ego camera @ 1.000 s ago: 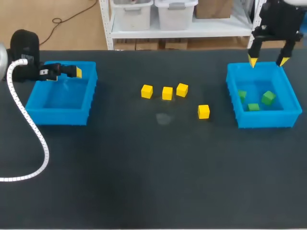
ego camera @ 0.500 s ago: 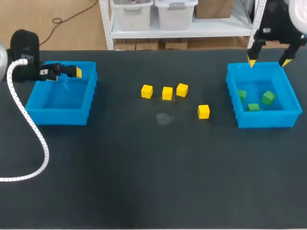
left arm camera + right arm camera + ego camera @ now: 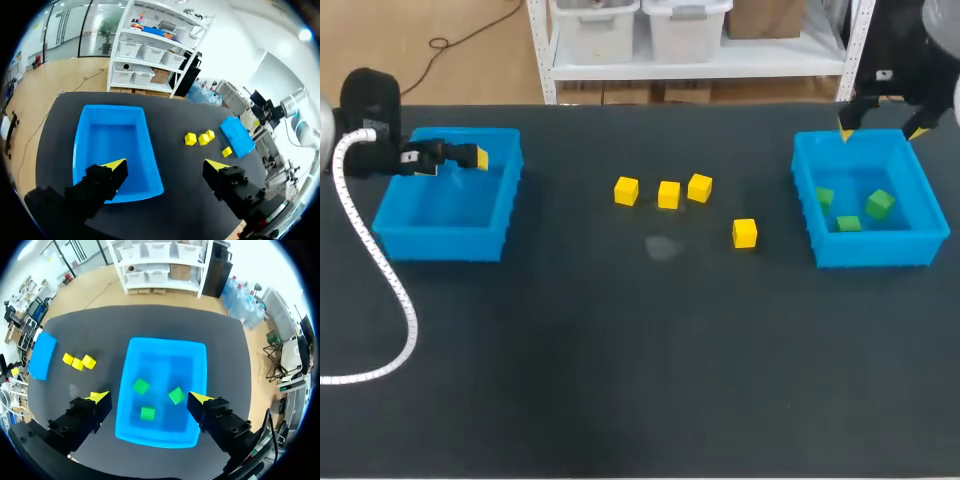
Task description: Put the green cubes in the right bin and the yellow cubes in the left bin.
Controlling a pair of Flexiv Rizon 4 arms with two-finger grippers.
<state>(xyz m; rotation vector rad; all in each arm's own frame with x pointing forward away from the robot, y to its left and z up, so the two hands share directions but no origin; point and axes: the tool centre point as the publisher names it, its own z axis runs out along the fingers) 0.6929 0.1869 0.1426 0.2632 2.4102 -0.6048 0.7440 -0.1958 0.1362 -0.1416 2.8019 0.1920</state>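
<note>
While four yellow cubes (image 3: pixel 668 194) lie loose on the worktop (image 3: pixel 620 330) between the bins, three green cubes (image 3: pixel 880 204) sit inside the right bin (image 3: pixel 868 250). My right pincer (image 3: pixel 881 131) hangs spread above that bin's far rim. My left pincer (image 3: pixel 166 165), likewise spread, hangs over the left bin (image 3: pixel 440 245).

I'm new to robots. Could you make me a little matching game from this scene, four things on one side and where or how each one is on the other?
1 green cubes
2 yellow cubes
3 left bin
4 right hand

a on the bare table between the bins
b holds no cubes
c inside the right bin
d open, above the right bin

Pairs: 1-c, 2-a, 3-b, 4-d
</note>
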